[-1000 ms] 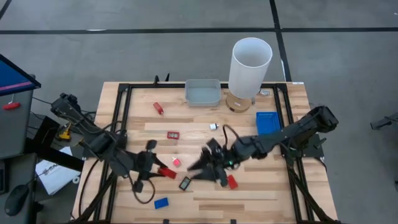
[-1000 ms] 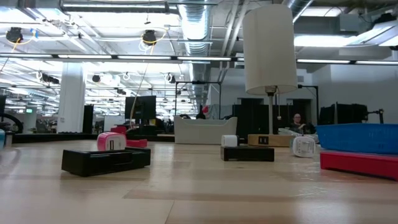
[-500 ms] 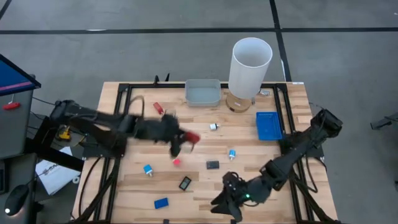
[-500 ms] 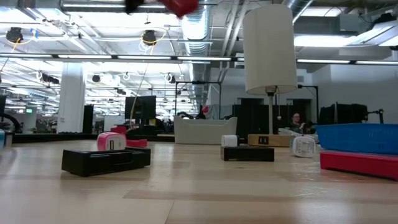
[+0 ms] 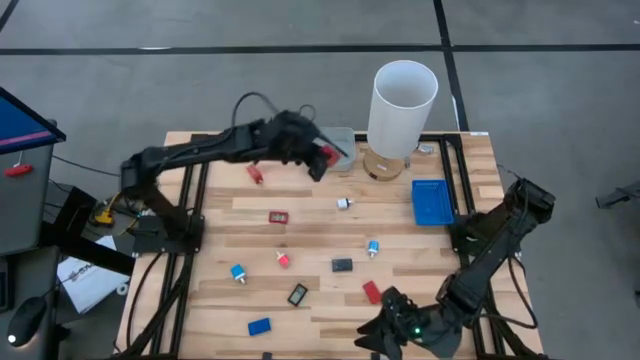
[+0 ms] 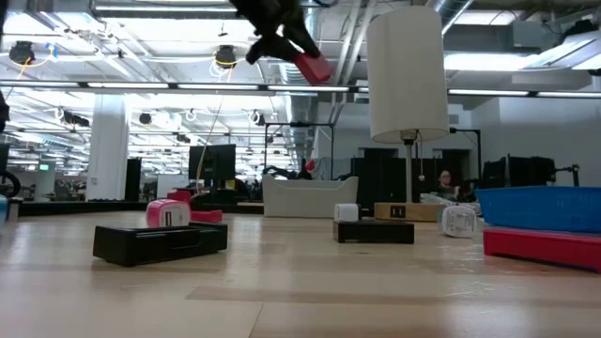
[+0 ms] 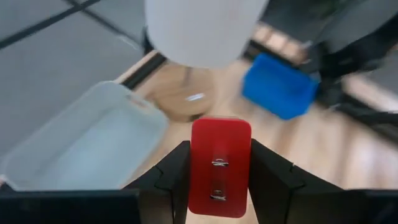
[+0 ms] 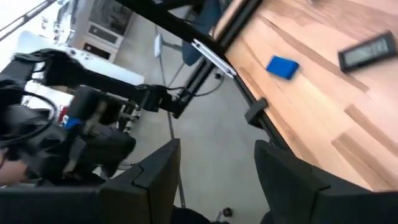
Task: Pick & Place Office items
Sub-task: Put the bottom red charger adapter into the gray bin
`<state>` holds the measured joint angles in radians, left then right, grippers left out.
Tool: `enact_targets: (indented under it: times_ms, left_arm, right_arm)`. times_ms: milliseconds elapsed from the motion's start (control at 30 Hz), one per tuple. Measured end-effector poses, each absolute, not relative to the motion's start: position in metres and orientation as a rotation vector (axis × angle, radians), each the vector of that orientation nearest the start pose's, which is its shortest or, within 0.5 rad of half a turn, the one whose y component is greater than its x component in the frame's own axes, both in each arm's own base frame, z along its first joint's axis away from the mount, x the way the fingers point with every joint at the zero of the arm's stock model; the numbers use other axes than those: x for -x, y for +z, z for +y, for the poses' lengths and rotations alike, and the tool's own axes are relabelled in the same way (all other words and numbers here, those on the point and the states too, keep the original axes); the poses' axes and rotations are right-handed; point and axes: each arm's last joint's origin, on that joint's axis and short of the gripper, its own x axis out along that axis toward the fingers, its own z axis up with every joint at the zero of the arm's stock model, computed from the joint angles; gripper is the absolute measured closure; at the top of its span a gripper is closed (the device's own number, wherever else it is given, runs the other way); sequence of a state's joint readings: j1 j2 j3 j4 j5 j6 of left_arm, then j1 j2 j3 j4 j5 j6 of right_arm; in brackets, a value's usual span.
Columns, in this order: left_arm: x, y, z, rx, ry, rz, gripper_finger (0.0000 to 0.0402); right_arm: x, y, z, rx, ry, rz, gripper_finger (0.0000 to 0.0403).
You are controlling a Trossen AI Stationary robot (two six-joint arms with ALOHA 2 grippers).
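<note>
In the last half second I've swung the left gripper (image 5: pixel 325 155) from mid-table to the far edge, fingers pinching the small red plastic block (image 7: pixel 219 167) right over the shallow grey rectangular tray (image 7: pixel 87 146). So a drop looks next to me; the right gripper (image 5: pixel 385 335) has pulled back off the near edge, fingers spread and empty.

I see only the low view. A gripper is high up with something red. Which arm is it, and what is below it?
Observer: It is the left gripper, above the grey tray.
Operator: Is the red thing held on both sides?
Observer: Yes. In the left wrist view the red block sits between both fingers, touching each.
Operator: And where is the other arm?
Observer: The right gripper is at the table's front edge, open and empty.
</note>
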<state>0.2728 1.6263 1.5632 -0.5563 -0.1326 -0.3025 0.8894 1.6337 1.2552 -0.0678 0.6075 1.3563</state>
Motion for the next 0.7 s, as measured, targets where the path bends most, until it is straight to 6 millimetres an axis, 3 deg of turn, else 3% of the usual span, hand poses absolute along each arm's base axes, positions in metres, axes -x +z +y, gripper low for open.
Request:
enact_targets:
  times_ms: [167,300,500,700]
  left_arm:
    - [-0.377,0.351,0.129,0.279,0.597,0.685,0.0283]
    - [-0.383,0.34,0.166,0.349,0.697,0.692,0.0283]
    - [-0.38,0.296,0.21,0.551,0.79,0.796,0.0283]
    - [-0.385,0.265,0.224,0.639,0.853,0.845,0.0283]
  right_arm:
    - [-0.235,0.289,0.283,-1.042,-0.003,0.488,0.0205]
    - [-0.228,0.288,0.286,-1.046,-0.023,0.47,0.0205]
    - [-0.222,0.288,0.289,-1.061,-0.06,0.426,0.0205]
    - [-0.22,0.287,0.29,-1.068,-0.069,0.432,0.0205]
